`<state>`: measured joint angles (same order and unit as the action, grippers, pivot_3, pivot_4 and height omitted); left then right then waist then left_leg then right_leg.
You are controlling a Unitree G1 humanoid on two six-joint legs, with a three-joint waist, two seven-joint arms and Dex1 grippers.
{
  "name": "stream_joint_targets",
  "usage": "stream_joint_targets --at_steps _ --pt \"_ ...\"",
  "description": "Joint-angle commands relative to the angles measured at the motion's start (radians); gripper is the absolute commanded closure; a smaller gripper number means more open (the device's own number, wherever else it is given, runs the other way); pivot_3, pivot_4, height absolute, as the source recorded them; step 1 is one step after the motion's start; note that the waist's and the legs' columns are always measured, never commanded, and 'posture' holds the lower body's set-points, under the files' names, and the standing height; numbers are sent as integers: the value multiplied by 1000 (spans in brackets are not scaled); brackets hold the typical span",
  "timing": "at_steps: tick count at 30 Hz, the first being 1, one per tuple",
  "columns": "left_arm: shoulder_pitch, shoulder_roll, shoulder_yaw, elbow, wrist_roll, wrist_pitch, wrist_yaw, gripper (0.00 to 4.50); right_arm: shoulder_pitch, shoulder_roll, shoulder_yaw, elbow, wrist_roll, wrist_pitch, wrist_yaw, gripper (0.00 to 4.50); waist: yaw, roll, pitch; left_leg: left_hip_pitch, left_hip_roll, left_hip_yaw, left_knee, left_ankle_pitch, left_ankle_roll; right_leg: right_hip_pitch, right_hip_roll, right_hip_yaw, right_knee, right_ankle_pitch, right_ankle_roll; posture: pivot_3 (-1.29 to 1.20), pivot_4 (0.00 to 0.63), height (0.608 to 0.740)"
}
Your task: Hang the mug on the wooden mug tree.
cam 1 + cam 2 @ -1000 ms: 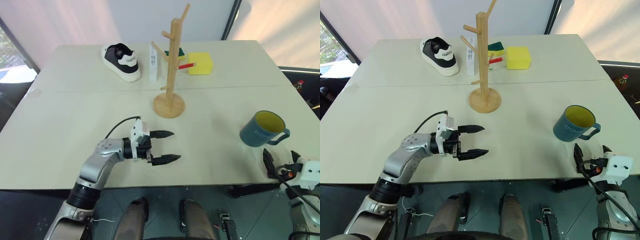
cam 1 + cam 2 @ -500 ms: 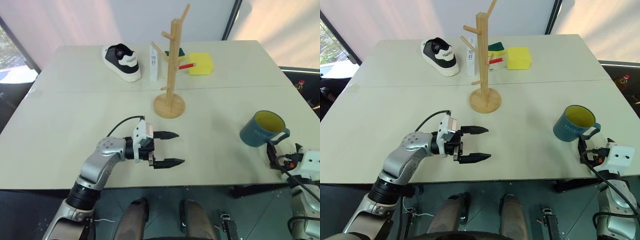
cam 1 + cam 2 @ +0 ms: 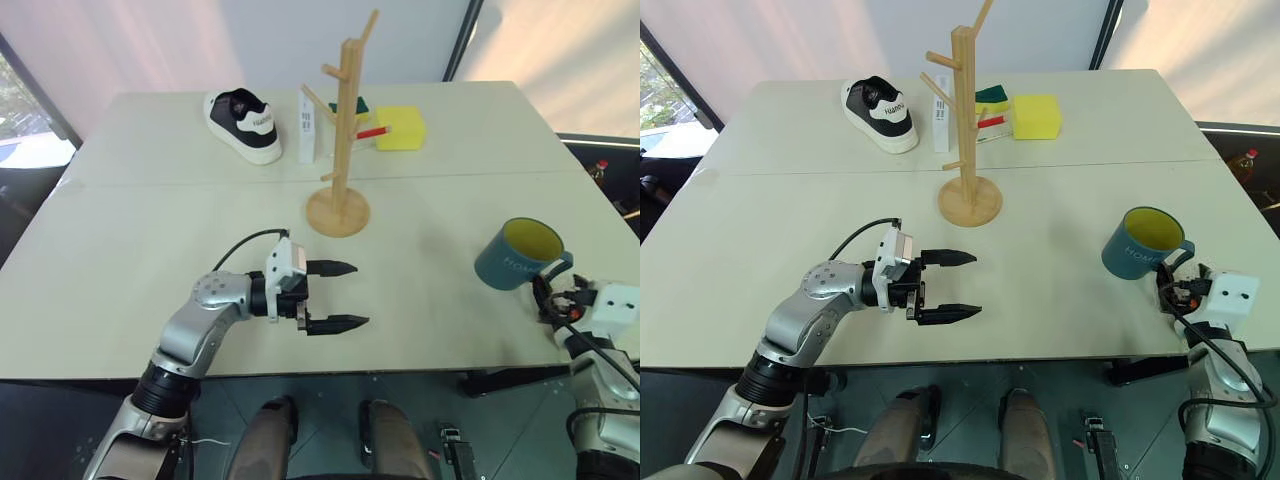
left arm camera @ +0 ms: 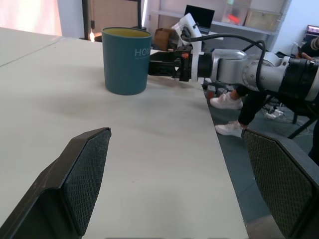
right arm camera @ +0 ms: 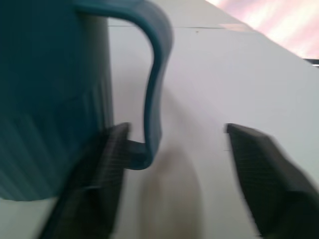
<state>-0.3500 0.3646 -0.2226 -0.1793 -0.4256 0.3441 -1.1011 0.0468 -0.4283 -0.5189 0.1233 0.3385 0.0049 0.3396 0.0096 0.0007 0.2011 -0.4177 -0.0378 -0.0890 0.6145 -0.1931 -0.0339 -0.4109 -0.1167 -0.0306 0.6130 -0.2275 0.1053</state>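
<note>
The blue-grey mug point(image 3: 512, 257) with a yellow inside stands near the table's right front corner. My right gripper point(image 3: 547, 291) reaches level to it from the table edge. In the right wrist view its two fingers point(image 5: 99, 179) stand apart on either side of the mug's loop handle point(image 5: 155, 74), one against the handle's foot, the other apart from it. The wooden mug tree point(image 3: 346, 130) stands upright at the table's middle, far from the mug. My left gripper point(image 3: 355, 295) hovers open and empty over the table in front of the tree, pointing toward the mug point(image 4: 125, 59).
Behind the tree lie a black-and-white shoe point(image 3: 243, 122), a white upright box point(image 3: 308, 125), a yellow sponge point(image 3: 402, 127) and small green and red items point(image 3: 362, 108). The table's front edge point(image 3: 420, 368) runs just below both grippers.
My right gripper has moved forward to the mug, and its fingers have come closer together around the handle. The mug has been nudged slightly left. The left arm has stayed put.
</note>
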Motion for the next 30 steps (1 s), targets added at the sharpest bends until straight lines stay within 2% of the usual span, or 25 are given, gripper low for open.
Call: stream_joint_targets --at_steps 1,2,3,10,14,17,20,22,25,26,30 --pt "1 6 3 -35 -10 -10 8 0 -15 -18 -5 -20 21 1 18 3526 1 0 0 0 0 0 0 0 0 0 0 0 0 0 0 0 150 740" --pt "4 7 4 -38 -11 -10 11 0 -17 -16 -2 -25 21 5 21 4154 1 0 0 0 0 0 0 0 0 0 0 0 0 0 0 0 150 740" --pt "6 8 4 -40 -11 -10 13 0 -18 -15 0 -31 22 9 24 4480 1 0 0 0 0 0 0 0 0 0 0 0 0 0 0 0 150 740" --pt "19 27 23 -35 -10 -19 27 0 4 -39 58 -151 -18 32 47 4480 -3 0 0 0 0 0 0 0 0 0 0 0 0 0 0 0 150 740" --pt "9 43 75 21 -1 -49 57 0 -18 -135 167 -329 -97 58 107 4480 -4 0 0 0 0 0 0 0 0 0 0 0 0 0 0 0 150 740" --pt "4 73 137 78 -4 -77 65 0 -161 -255 279 -465 -122 139 190 4480 -26 2 1 1 0 1 0 0 0 -1 0 1 1 0 0 0 150 740" --pt "-6 89 168 111 -11 -92 65 0 -265 -311 337 -480 -134 197 230 4480 -21 0 1 2 1 0 0 0 0 0 0 -1 1 0 0 0 150 740" --pt "-29 84 233 130 -58 -85 81 0 -434 -346 418 -425 -163 256 276 4480 -15 -3 1 2 2 -1 -1 0 0 1 1 -2 0 0 0 0 150 740" --pt "-49 80 289 136 -103 -69 96 0 -611 -349 498 -335 -190 299 324 4480 -18 -4 2 -5 0 0 0 0 0 -5 -1 -2 0 1 -2 0 150 740" --pt "-51 81 299 135 -111 -64 99 0 -649 -343 515 -309 -194 305 337 4480 -18 -4 2 -7 0 0 1 0 0 -6 -1 -1 0 3 -4 0 150 740" --pt "-39 88 337 109 -134 -58 123 0 -787 -310 568 -125 -227 248 380 4480 -20 -5 2 -9 -1 1 0 0 0 -8 -2 0 0 4 4 0 150 740"
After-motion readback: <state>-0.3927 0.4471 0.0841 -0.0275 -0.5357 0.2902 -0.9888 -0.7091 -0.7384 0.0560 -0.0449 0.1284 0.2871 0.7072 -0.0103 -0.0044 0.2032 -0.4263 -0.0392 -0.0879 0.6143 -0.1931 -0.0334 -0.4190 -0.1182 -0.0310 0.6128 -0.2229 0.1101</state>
